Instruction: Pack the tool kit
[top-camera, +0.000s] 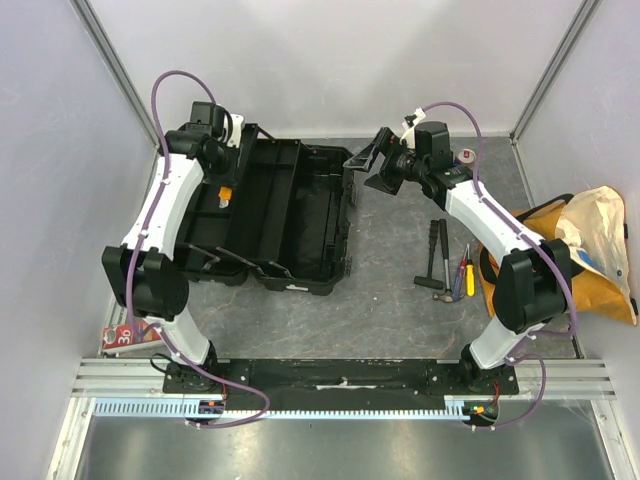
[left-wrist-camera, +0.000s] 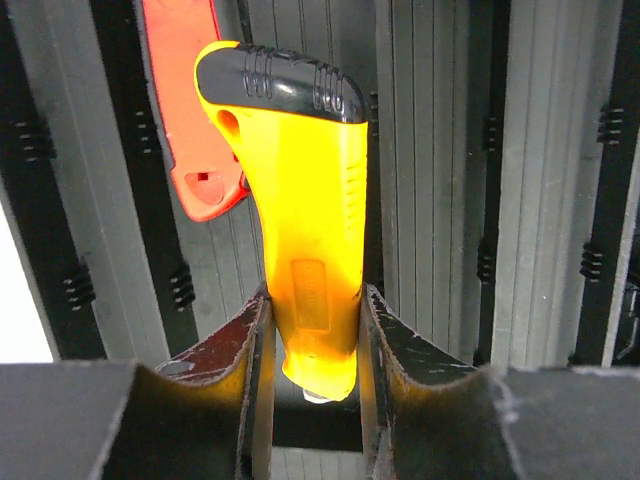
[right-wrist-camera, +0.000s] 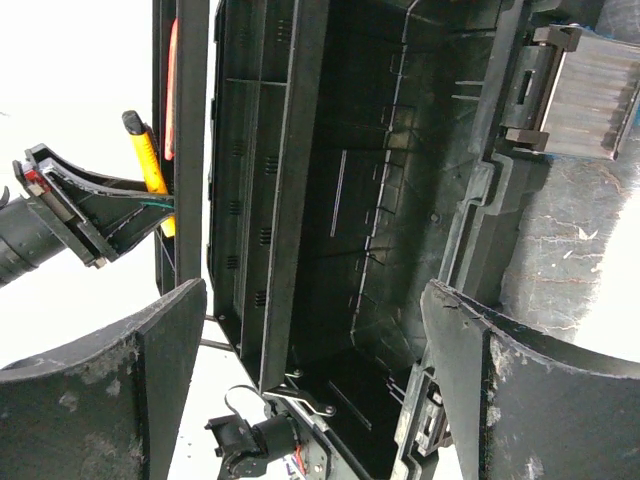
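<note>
Right, the left gripper (left-wrist-camera: 315, 325) is clamped tight on the lower end of a yellow-handled tool (left-wrist-camera: 300, 190), held just above the open toolbox (top-camera: 310, 228), with a red tool (left-wrist-camera: 185, 110) close behind it. The right gripper (right-wrist-camera: 312, 300) gapes wide and empty at the box's right edge.

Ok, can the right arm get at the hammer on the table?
Probably yes. The right hand is open and empty, and the hammer lies uncovered on the table beside that arm; only the screwdrivers and a mallet crowd it.
</note>
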